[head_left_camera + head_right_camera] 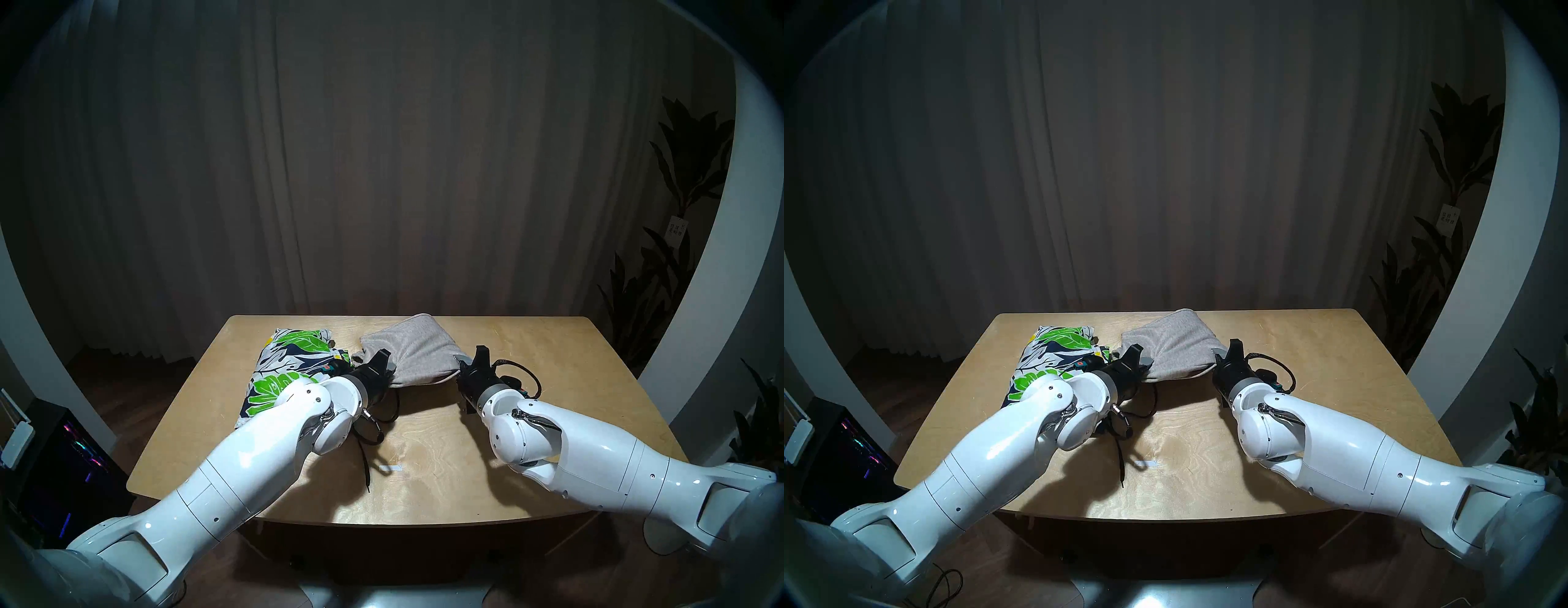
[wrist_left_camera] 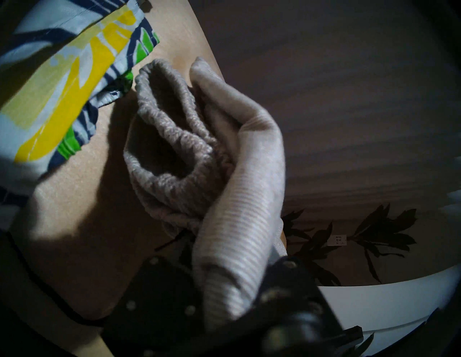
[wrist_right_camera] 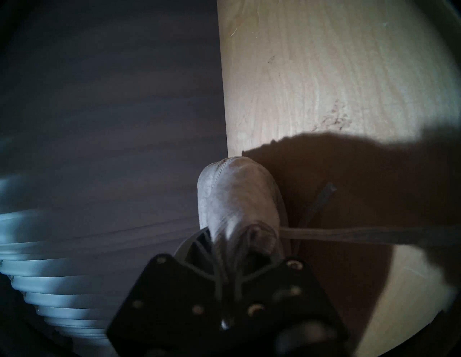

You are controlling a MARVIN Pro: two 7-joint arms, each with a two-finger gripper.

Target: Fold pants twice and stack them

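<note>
The light-grey knit shorts point(image 1: 418, 346) point(image 1: 1176, 342) are held up folded over the back middle of the wooden table point(image 1: 551, 382). My left gripper point(image 1: 385, 361) point(image 1: 1139, 358) is shut on their near left edge; in the left wrist view the ribbed grey fabric point(image 2: 232, 236) bunches between its fingers point(image 2: 154, 294). My right gripper point(image 1: 470, 363) point(image 1: 1225, 356) is shut on their near right corner, and grey cloth point(image 3: 237, 199) is pinched between its jaws. The leaf-print shorts point(image 1: 292, 365) point(image 1: 1055, 352) point(image 2: 62, 74) lie to the left, partly hidden by my left arm.
A black cord point(image 1: 365, 460) trails on the table below my left wrist, next to a small white tape mark point(image 1: 391, 468). Dark curtains hang behind the table. Plants point(image 1: 679, 212) stand at the right and a lit computer case point(image 1: 63, 458) sits on the floor at the left.
</note>
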